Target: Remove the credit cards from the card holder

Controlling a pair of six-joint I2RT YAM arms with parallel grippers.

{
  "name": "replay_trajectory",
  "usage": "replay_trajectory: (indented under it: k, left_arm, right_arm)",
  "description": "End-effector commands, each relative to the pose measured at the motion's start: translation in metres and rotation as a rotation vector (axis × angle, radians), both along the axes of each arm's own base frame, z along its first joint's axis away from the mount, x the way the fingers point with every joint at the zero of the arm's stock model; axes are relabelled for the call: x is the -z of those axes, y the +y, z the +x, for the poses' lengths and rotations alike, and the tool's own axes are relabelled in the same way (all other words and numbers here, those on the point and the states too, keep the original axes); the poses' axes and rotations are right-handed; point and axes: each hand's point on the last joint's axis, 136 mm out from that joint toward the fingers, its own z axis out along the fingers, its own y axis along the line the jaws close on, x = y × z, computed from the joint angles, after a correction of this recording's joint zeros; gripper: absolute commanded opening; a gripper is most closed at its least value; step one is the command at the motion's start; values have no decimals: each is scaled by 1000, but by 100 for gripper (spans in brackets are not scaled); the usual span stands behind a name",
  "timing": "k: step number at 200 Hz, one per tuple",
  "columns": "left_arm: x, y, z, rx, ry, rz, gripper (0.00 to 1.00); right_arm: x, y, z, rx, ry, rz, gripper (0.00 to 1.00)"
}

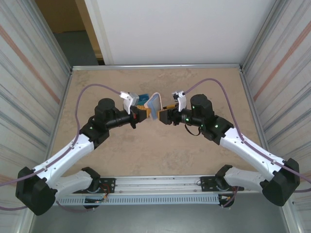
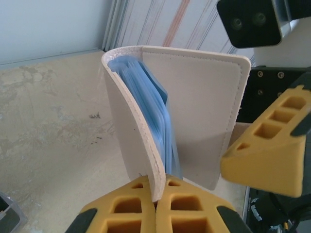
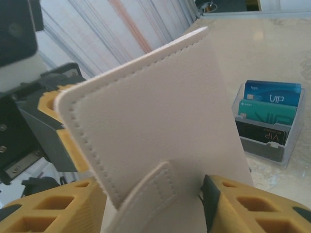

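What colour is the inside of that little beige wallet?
Pale blue and glossy. The flat beige rectangular card holder shows its lining best in the left wrist view.

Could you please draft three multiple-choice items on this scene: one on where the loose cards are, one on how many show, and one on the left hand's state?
1. Where are the loose cards?
A. In a clear stand on the table
B. In a metal bowl
C. In a drawer

2. How many card faces show in that stand?
A. One
B. Three
C. Six

3. What is the left hand doing?
A. Hanging wide open
B. Shut on one flap of the card holder
C. Shut on a teal card

Answers:
1 A: the right wrist view shows them stepped in the clear stand.
2 B: a blue, a teal and a dark face show.
3 B: its fingers pinch the edge of a beige flap, with the holder spread open.
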Motion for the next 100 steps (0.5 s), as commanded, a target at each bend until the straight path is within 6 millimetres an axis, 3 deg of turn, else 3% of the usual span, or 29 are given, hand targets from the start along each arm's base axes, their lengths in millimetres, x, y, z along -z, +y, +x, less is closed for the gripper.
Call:
replay_trajectory:
  k: [1, 50, 100]
  left_arm:
    - [-27, -4, -10, 49, -19, -36, 0]
    - [-29, -7, -16, 89, 9, -33, 0]
    - [-33, -10, -21, 123, 12, -48, 0]
  right_arm:
    - [2, 1, 4, 3, -34, -66, 61]
    - [9, 3, 6, 4, -59, -130, 74]
    - [11, -3, 13, 52, -68, -154, 72]
